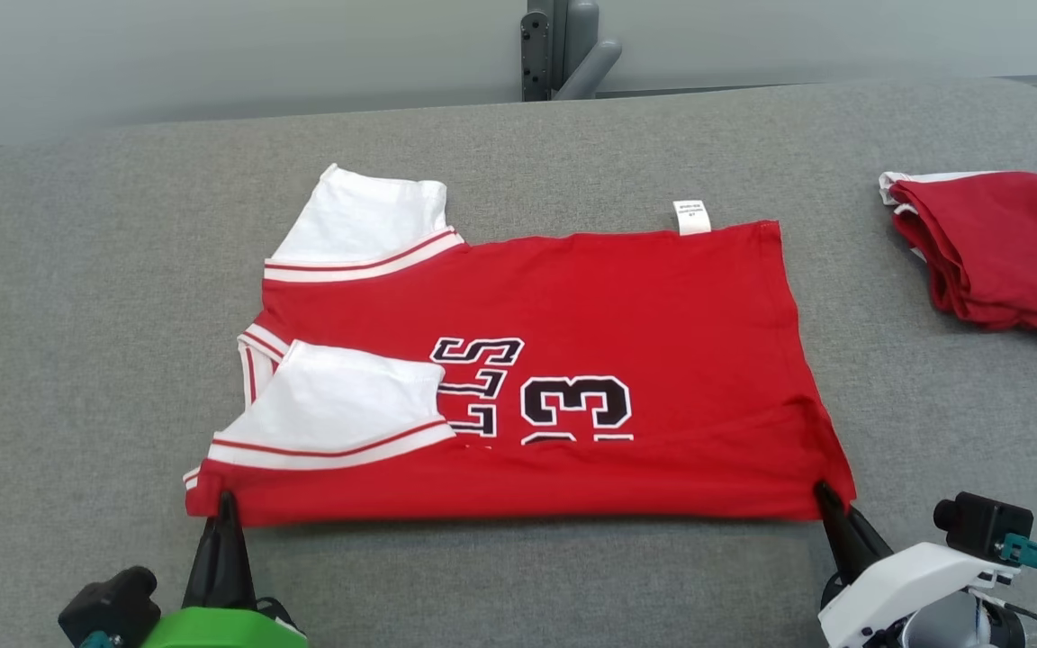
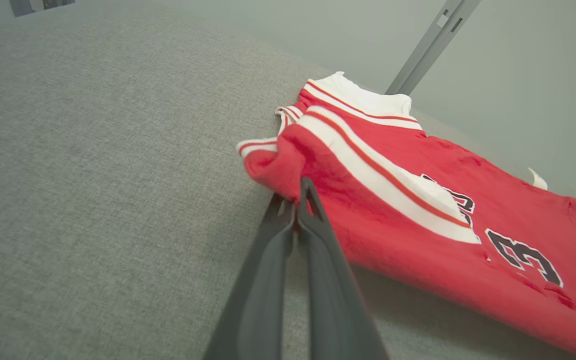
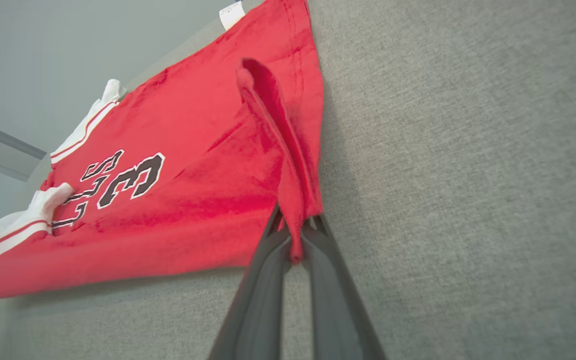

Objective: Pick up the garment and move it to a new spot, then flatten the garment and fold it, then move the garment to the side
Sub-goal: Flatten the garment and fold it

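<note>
The garment (image 1: 572, 360) is a red jersey with white sleeves and black lettering, spread across the grey surface with its near edge folded up. My left gripper (image 1: 227, 500) is shut on the garment's near left corner (image 2: 288, 170), its fingers pinching the red cloth. At the near right corner (image 3: 295, 220) my right gripper (image 1: 823, 493) is shut on a raised pleat of the hem. A white label (image 1: 691, 217) sticks out at the far edge.
A second red garment (image 1: 996, 252), folded in a pile, lies at the right edge of the grey padded surface (image 1: 77, 315). A grey metal post (image 1: 559, 49) stands behind the surface's far edge.
</note>
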You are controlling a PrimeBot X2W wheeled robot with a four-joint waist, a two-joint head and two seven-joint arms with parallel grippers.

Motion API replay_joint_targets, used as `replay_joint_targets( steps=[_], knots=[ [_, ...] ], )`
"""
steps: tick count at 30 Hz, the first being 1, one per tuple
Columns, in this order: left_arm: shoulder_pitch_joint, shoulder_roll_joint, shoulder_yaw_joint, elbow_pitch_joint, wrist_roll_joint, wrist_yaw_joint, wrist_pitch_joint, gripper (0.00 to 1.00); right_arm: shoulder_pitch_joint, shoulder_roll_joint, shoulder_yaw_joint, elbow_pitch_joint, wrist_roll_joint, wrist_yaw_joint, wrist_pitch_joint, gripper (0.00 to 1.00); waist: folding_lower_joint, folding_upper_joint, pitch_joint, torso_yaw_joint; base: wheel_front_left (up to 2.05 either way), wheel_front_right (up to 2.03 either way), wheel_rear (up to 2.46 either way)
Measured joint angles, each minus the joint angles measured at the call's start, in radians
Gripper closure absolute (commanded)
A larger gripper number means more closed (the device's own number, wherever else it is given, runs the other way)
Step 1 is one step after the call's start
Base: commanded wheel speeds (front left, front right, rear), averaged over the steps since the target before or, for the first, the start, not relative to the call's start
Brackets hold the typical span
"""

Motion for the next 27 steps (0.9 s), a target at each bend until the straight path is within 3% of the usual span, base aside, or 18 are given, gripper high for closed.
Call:
replay_joint_targets(
  steps=[10,11,13,14,16,17,27],
  knots=[
    [0.079,0.000,-0.019,-0.018,-0.006,0.031,0.021,1.00,0.075,0.016,-0.031,-0.053,-0.014,0.000,0.041,1.00,0.0000,0.0000,0.009,-0.020,0.00,0.00,0.00],
    [0.079,0.000,-0.022,-0.014,-0.006,0.033,0.022,1.00,0.075,0.016,-0.032,-0.047,-0.013,0.000,0.033,0.94,0.0000,0.0000,0.008,-0.021,0.00,0.00,0.00],
    [0.079,0.000,-0.030,-0.005,-0.006,0.033,0.029,1.00,0.075,0.017,-0.035,-0.036,-0.013,0.000,0.025,0.29,0.0000,0.0000,0.006,-0.024,0.00,0.00,0.00],
    [0.079,0.000,-0.032,-0.002,-0.005,0.033,0.030,0.81,0.075,0.017,-0.040,-0.031,-0.018,0.000,0.024,0.00,0.0000,0.0000,0.005,-0.026,0.00,0.00,0.00],
    [0.078,0.009,-0.042,0.000,0.013,0.033,0.026,0.20,0.075,0.017,-0.055,-0.023,-0.031,0.000,0.020,0.00,0.0000,0.0000,0.004,-0.030,0.00,0.00,0.00],
    [0.077,0.014,-0.043,0.002,0.016,0.033,0.026,0.00,0.076,0.016,-0.065,-0.020,-0.031,-0.001,0.015,0.00,0.0000,0.0000,0.003,-0.031,0.00,0.00,0.00],
    [0.032,0.080,-0.042,-0.034,0.042,0.040,0.042,0.00,0.074,0.016,-0.139,-0.049,-0.092,-0.001,-0.004,0.00,0.0000,0.0000,0.017,-0.052,0.00,0.00,0.00]
  ],
)
